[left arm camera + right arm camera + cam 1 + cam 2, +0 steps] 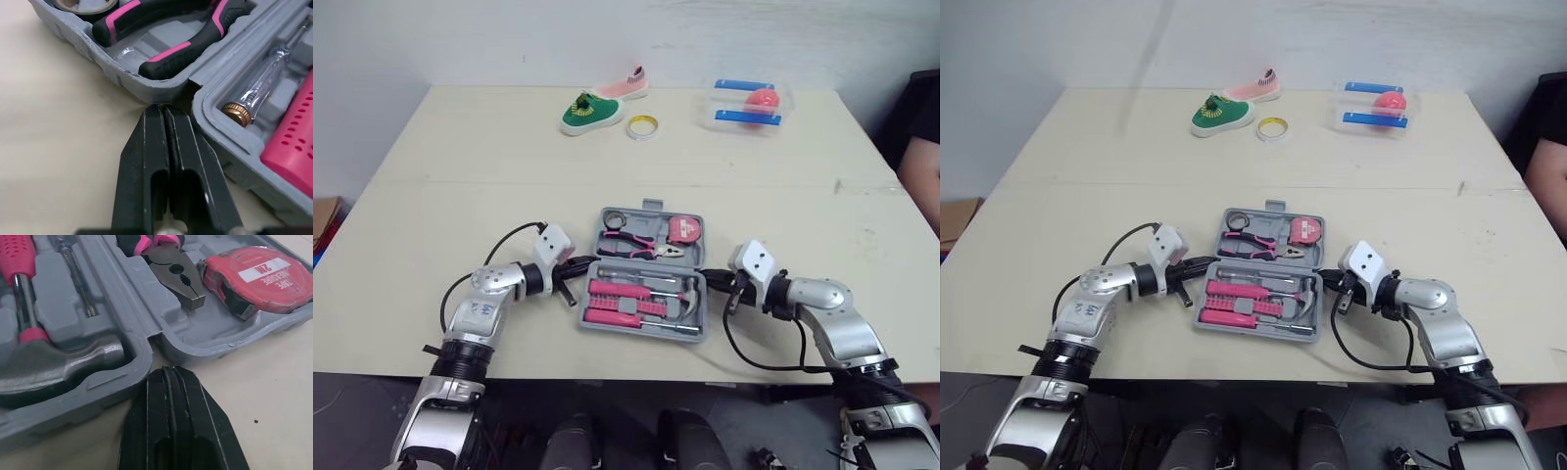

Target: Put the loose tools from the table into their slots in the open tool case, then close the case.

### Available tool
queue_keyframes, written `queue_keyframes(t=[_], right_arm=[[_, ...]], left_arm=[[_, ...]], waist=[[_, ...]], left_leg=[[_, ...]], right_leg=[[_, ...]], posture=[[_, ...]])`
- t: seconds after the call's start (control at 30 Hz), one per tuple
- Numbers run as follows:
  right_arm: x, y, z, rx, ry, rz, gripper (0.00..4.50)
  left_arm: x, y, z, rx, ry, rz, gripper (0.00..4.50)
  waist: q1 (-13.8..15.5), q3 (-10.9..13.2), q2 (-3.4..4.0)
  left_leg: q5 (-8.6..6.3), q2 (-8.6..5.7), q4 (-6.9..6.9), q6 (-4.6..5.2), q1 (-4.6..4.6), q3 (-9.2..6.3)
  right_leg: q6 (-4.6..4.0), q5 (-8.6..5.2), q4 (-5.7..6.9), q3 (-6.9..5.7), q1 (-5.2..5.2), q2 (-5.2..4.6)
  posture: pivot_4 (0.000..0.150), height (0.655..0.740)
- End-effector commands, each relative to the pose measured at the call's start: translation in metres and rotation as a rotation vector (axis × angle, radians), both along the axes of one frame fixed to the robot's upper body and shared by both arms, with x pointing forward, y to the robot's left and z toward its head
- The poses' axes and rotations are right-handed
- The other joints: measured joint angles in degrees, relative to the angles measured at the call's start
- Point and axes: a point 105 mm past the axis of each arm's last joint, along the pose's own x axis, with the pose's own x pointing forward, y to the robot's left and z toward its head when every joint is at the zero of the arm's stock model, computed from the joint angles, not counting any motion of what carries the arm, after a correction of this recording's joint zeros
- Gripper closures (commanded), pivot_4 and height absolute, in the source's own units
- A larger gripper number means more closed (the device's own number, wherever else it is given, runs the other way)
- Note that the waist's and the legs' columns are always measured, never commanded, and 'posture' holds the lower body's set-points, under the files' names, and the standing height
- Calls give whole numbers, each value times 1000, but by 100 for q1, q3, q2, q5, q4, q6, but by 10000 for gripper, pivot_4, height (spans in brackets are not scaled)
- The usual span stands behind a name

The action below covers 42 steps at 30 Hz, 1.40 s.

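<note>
Looking down at the tool case lying open near the front of the worktop, both halves flat, one half further away than the other. Can make out pliers, a red tape measure and a dark roll of tape slotted in the far half, then a hammer, a pink-handled screwdriver and a clear tester screwdriver in the near half. Got the left gripper down at the case's left side, jaws pressed together, tips right at the notch where the two halves meet, touching it or as good as. Much the same with the right gripper on the right side: jaws pressed together, tips at the notch, near the hammer head. Way back on the worktop: a green shoe, a pink shoe behind it, a yellow tape ring just beside the green one, plus a clear box with blue strips and a pink ball inside. Also catching a person's arm at the right edge.
</note>
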Motion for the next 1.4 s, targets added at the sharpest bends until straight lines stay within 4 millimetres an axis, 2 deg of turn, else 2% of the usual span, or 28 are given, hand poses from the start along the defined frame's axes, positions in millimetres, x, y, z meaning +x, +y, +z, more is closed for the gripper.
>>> queue_keyframes(t=[0.03, 0.17, 0.3, 0.4, 0.47, 0.57, 0.6, 0.67, 0.73, 0.8, 0.83, 0.87, 0.93, 1.1, 1.2, 1.27, 1.4], right_arm=[[-3, 6, 6, -17, -25, 40, 44592], [-12, 5, 3, -20, 7, 83, 44592], [-16, 1, -3, -30, 28, 77, 44592], [-10, -17, -4, -61, 19, 10, 44592], [-4, -28, 4, -50, -23, -45, 44592], [-4, -51, 15, -28, -22, -123, 45000], [-6, -59, 17, -49, -24, -121, 38330], [-9, -74, 25, -48, -16, -147, 30332], [-9, -77, 44, 73, 23, -185, 20807], [-11, -74, 54, 145, 55, -187, 10147], [-9, -72, 58, 155, 130, -224, 5934], [-8, -68, 61, 146, 216, -252, 714], [-8, -59, 67, 165, 349, -303, 714], [-5, -36, 81, 187, 507, -350, 714], [0, -21, 80, 151, 563, -410, 714], [6, -15, 78, 131, 571, -458, 714], [12, -8, 74, 100, 563, -507, 714]], left_arm=[[-15, -14, -1, -20, 17, -91, 45000], [-25, -12, -8, -23, 63, -82, 45000], [-17, 2, -9, -5, 32, 11, 45000], [-14, 25, -11, 11, 24, 88, 45000], [-19, 33, -11, 21, 24, 90, 45000], [-29, 53, 3, -13, 3, 128, 37392], [-33, 59, 8, -19, -3, 136, 32836], [-39, 71, 21, -27, -32, 164, 24031], [-42, 75, 40, -78, -37, 182, 14977], [-44, 73, 48, -100, -27, 180, 5474], [-45, 66, 56, -93, -9, 161, 1533], [-44, 58, 63, -83, 11, 146, 0], [-40, 46, 72, -76, 74, 165, 0], [-23, 28, 81, -49, 171, 257, 0], [-12, 8, 85, -51, 202, 273, 0], [-4, 6, 80, -15, 218, 326, 0], [12, 5, 75, 16, 186, 404, 0]], waist=[[-10, 0, 0], [1, 0, 0], [0, 0, 0], [-5, 0, 0], [-9, 0, 0], [-34, 0, 1], [-28, 0, 1], [-22, 1, 1], [-20, 2, -1], [-18, 2, -1], [-14, 3, 0], [-14, 3, 1], [-11, 5, 4], [7, 5, 4], [8, 5, 4], [-1, 4, 3], [2, 4, 3]], left_leg=[[0, 0, -1, 0, 1, 0], [-2, -1, -1, 3, 0, -1], [-5, 0, -3, 2, 2, -1], [-5, 0, -3, 3, 4, -2], [-6, 1, -4, 2, 4, -3], [-7, 2, -15, 0, 6, 1], [-6, 2, -21, -2, 6, 2], [-4, 2, -30, -4, 5, -1], [-3, 2, -33, -3, 4, -2], [-2, 2, -33, -2, 3, -7], [-2, 2, -33, -2, 3, -11], [-4, 1, -36, -2, 2, -16], [-4, -3, -39, -2, 0, -21], [19, -9, -68, -17, -7, -34], [22, -8, -64, -18, -37, -34], [27, -8, -44, -15, -71, -34], [29, -12, -49, -14, -76, -23]], right_leg=[[0, 0, -1, 0, 0, 0], [0, 0, -3, 4, 1, -4], [0, 0, -4, 6, 2, -4], [0, 0, -2, 6, 2, -4], [0, 0, -2, 7, 2, -4], [-1, 0, -4, 11, -1, -4], [-1, 0, -6, 17, -3, -5], [-2, -1, -14, 22, -4, -7], [-3, -1, -17, 25, -5, -9], [-3, -1, -18, 28, -4, -12], [-4, -1, -19, 30, -2, -12], [-4, -1, -16, 30, -1, -17], [-5, 0, -13, 29, -4, -23], [-13, -5, -27, 14, -7, -18], [-13, -4, -14, 8, -26, -6], [-10, -3, -9, 6, -49, 2], [-9, -3, -10, 5, -62, 18]], posture=[[1500, 7400], [1500, 7400], [1500, 7400], [1500, 7400], [1500, 7400], [1500, 7400], [1500, 7400], [1500, 7400], [1500, 7400], [1500, 7400], [1500, 7400], [1500, 7400], [1500, 7400], [1500, 7400], [1500, 7400], [1500, 7400], [1500, 7400]])
